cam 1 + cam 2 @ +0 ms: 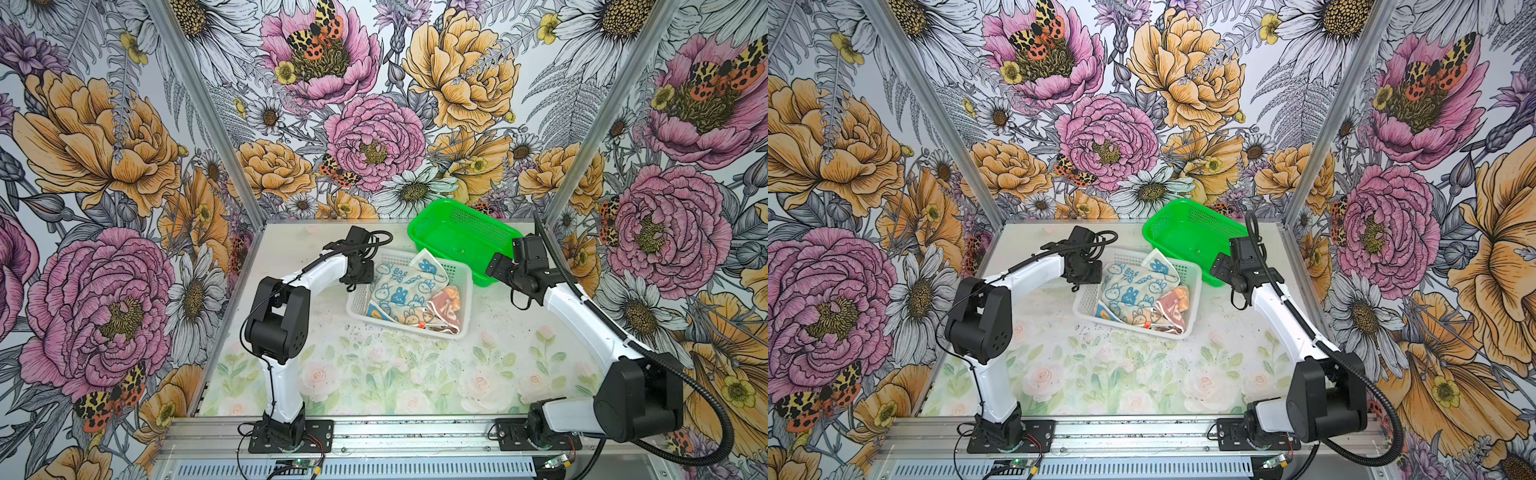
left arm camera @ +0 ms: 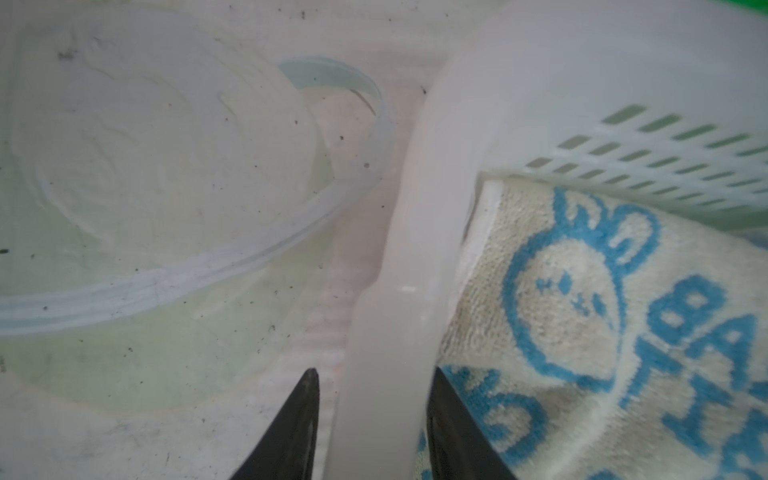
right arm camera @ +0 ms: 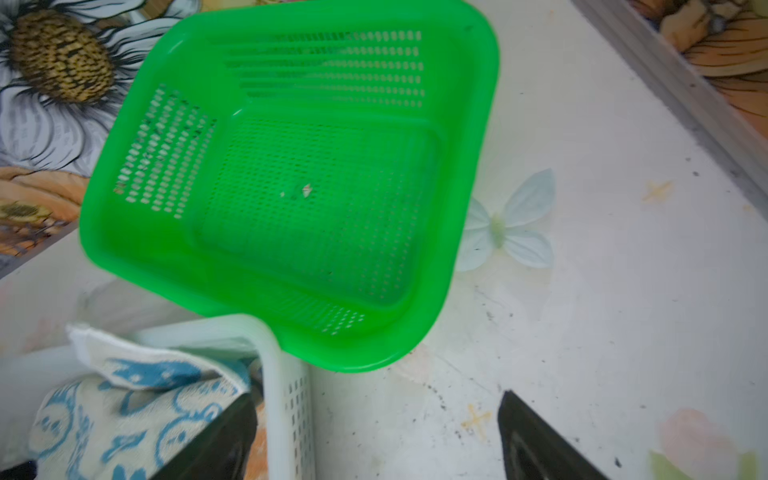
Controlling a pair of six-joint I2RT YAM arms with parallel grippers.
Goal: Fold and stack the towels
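Left wrist view: left gripper [image 2: 374,372] clamps white basket [image 2: 386,249] rim beside cream towel [image 2: 582,316]; right gripper [image 3: 376,397] spread wide apart.

Wide-open right gripper [image 3: 374,440] over the edge of the white basket [image 3: 276,374].

One black finger [image 3: 216,440] sits inside the white basket, above a cream towel [image 3: 124,419] with blue bunnies and a bit of orange towel [image 3: 258,444]; the other finger is outside, above the table [image 3: 602,324]. The basket's wall stands between them, and nothing is held. The green basket [image 3: 291,187] lies right against the white basket's corner, with a tiny scrap [image 3: 306,190] on its holey floor. A pale butterfly picture [image 3: 513,232] shows on the table beside it.
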